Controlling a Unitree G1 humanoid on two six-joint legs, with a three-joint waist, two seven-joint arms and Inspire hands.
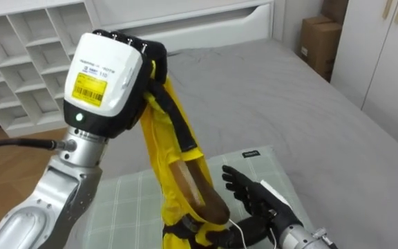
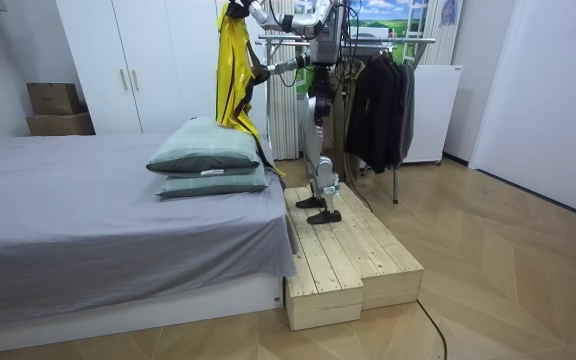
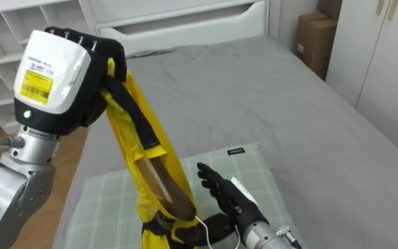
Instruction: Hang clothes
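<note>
Yellow garment (image 1: 156, 142) (black trim); green checked pillow (image 1: 126, 197).

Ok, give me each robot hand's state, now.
Left robot hand: closed on the yellow fabric garment with black trim.
Right robot hand: open.

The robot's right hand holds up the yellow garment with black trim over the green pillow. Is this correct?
No: the left hand holds up the yellow garment with black trim over the green pillow, as the left eye view shows.

Head views down onto bed (image 1: 302, 90), room view distant
</note>
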